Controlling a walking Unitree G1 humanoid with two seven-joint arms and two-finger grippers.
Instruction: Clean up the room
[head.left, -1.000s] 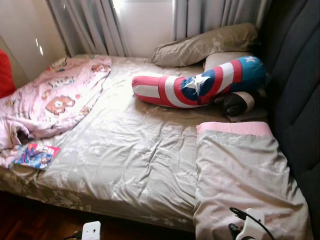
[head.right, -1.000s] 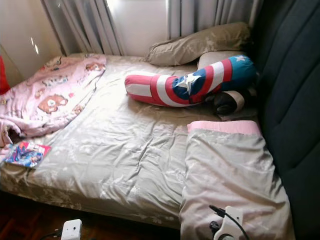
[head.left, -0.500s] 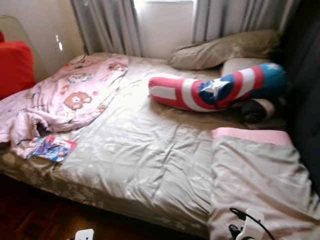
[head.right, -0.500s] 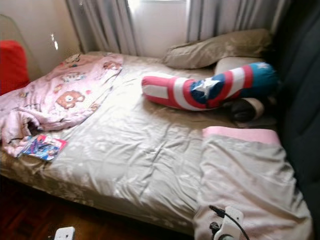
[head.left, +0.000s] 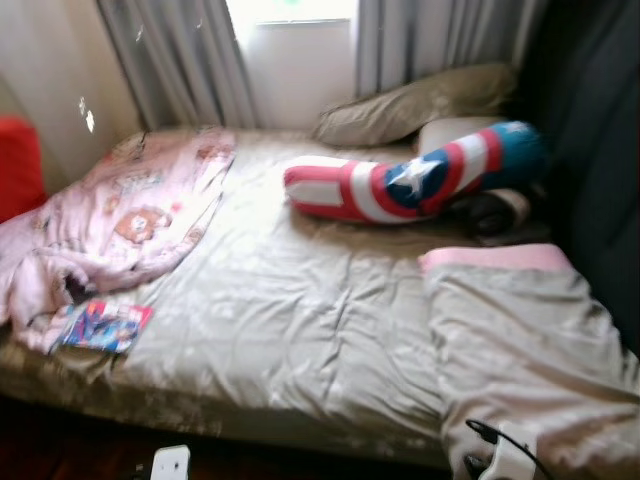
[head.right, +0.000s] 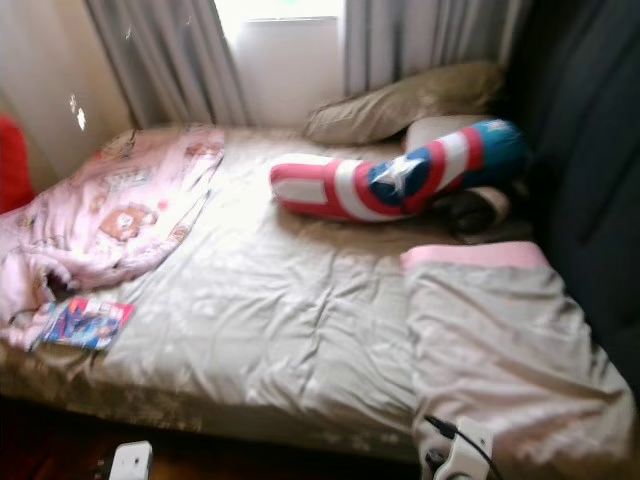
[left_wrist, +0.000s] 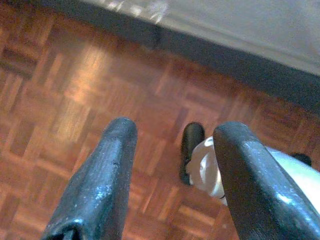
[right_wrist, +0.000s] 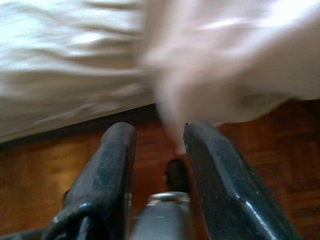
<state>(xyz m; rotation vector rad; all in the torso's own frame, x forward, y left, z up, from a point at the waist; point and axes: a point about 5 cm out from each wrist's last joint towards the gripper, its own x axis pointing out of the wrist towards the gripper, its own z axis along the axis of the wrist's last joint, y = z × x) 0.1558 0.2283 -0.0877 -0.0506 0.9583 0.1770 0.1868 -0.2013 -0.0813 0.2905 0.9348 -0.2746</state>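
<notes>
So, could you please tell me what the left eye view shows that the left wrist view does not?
The left eye view shows the bed with a pink blanket, a comic book, a striped bolster pillow, a folded quilt and curtains. The left wrist view shows the left gripper, fingers apart, hanging over the wooden floor near a white robot part. Both take in the lower edge of the bed and the dark floor beside it.

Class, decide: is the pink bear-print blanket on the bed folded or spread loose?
Loose, not folded. The pink blanket lies rumpled across the bed's left side, edges bunched unevenly.
</notes>
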